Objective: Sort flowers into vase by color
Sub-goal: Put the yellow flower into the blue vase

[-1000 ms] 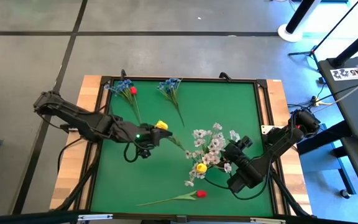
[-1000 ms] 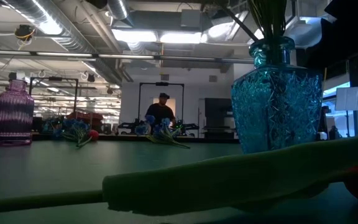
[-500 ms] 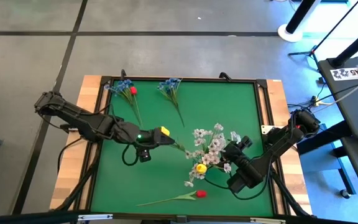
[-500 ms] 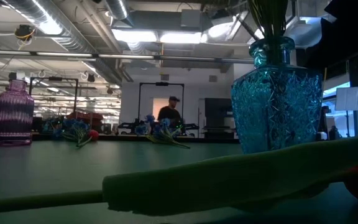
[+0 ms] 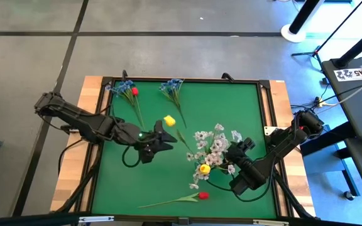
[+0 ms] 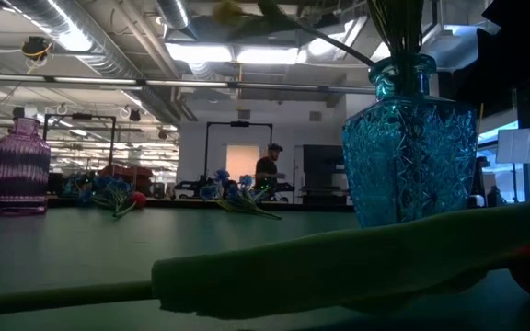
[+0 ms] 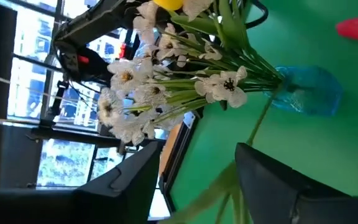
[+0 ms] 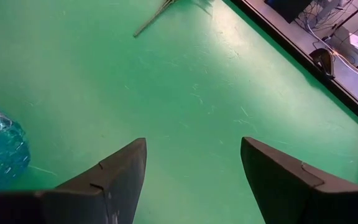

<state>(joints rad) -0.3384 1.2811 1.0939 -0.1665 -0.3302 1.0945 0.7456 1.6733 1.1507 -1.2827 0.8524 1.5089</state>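
Note:
A blue glass vase (image 6: 410, 138) stands right of the table's middle and holds white sprigs (image 5: 211, 145) and a yellow bud (image 5: 203, 168). A second yellow tulip (image 5: 168, 120) leans out of it toward the left, its stalk (image 5: 182, 138) running down into the vase. My left gripper (image 5: 166, 139) is open beside that stalk, which shows blurred between the fingers (image 7: 219, 186). My right gripper (image 5: 235, 185) hangs open just right of the vase, over bare green. A red tulip (image 5: 201, 195) lies flat near the near edge. Two blue sprigs (image 5: 126, 90) (image 5: 171, 88) lie at the far edge. My left gripper stands open around the yellow tulip's stalk (image 7: 219, 186), coming level from the table's left. Whether either finger touches the stalk, I cannot tell. The tulip leans from the vase, its bud up and clear of the table.
A purple vase (image 6: 17, 165) stands at the far left. A red bud (image 5: 134, 91) lies with the left blue sprig. The table has a raised dark frame (image 5: 184, 80). Green mat between the left arm and the near edge is bare but for the red tulip. A person (image 6: 267, 170) moves in the room behind.
My left gripper has rolled about its own line and opened, letting go of the yellow tulip's stalk. The bud has swung up and toward the far edge while the stalk's lower end stays in the blue vase. The right arm has kept still.

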